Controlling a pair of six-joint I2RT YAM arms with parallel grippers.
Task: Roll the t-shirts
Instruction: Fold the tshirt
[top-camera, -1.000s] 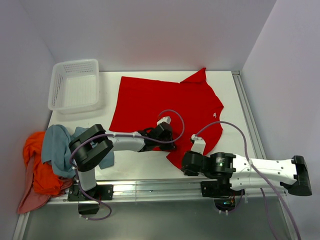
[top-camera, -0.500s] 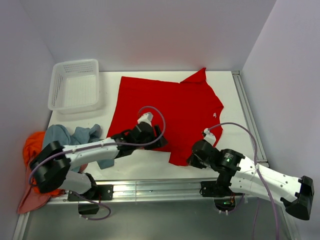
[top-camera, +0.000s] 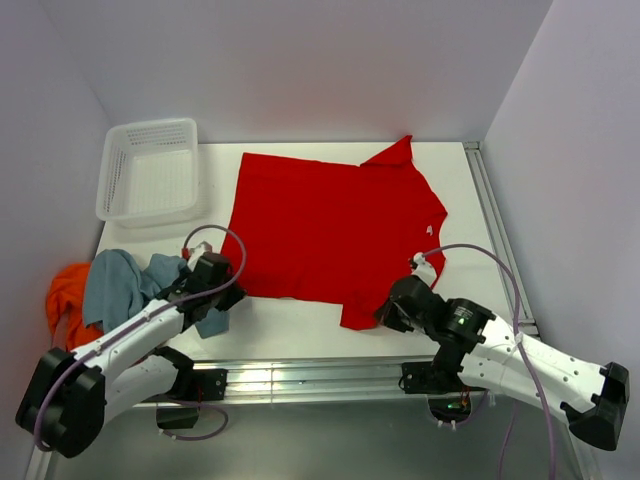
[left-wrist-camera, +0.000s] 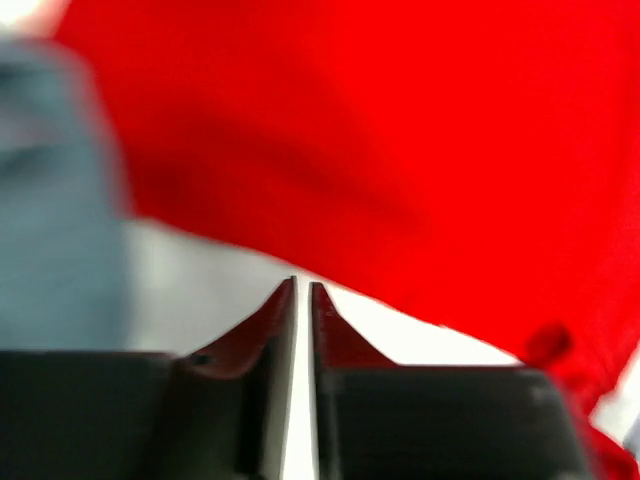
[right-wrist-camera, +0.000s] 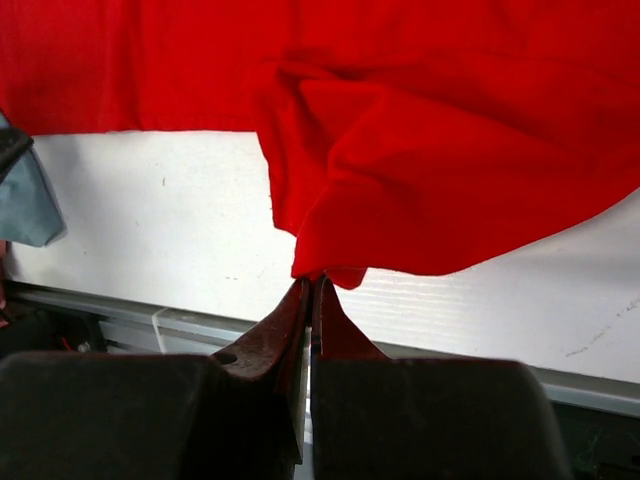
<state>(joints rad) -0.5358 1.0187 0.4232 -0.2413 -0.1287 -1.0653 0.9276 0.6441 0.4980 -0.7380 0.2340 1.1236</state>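
Table (top-camera: 290, 322) surface carries the red t-shirt (top-camera: 330, 225) spread nearly flat across its middle, with the near right corner bunched. White basket (top-camera: 148, 126) sits at the far left corner. Grey-blue t-shirt (top-camera: 115, 285) and orange t-shirt (top-camera: 65, 300) lie heaped at the near left edge. Right hand (right-wrist-camera: 312, 285) pinches the red t-shirt's bunched near corner. Left hand (left-wrist-camera: 302, 290) hovers beside the red hem, its fingers a thin slit apart and holding nothing.

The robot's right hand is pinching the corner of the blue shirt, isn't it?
Not the blue shirt. The right hand is pinching the corner of the red t-shirt. The right wrist view shows the red cloth caught at its fingertips.
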